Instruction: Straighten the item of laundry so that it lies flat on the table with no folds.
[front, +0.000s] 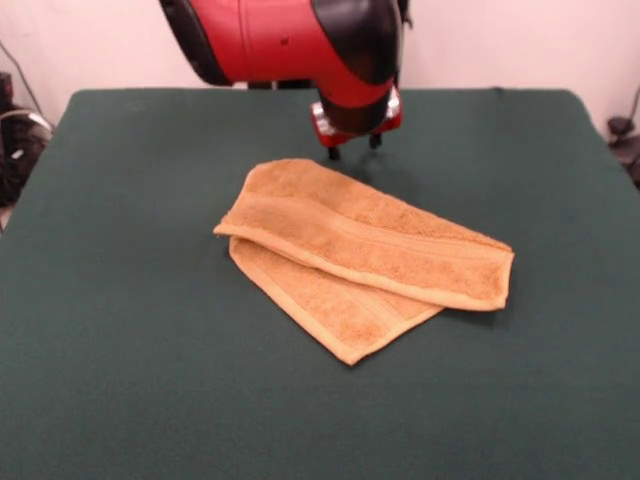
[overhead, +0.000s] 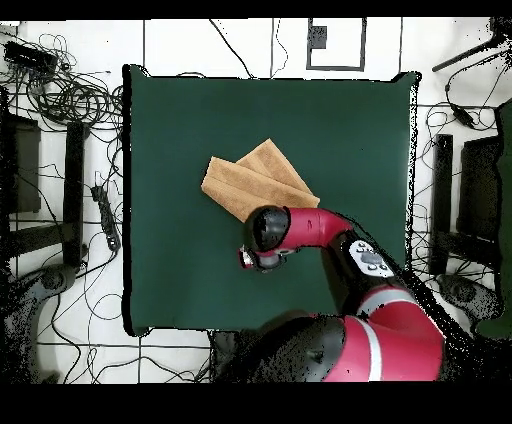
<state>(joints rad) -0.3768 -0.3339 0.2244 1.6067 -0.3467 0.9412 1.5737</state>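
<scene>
My gripper (front: 354, 153) hangs empty, tips wide apart, just behind the folded hand towel (front: 365, 250) mid-tabletop (front: 120, 330). Approach step, I judge; next I should pinch the upper layer's edge and unfold it.

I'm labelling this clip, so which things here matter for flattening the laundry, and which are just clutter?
Job: towel, folded over itself; green table; gripper, beside the towel's edge.
Clutter: cables on the floor; dark frames beside the table.
</scene>
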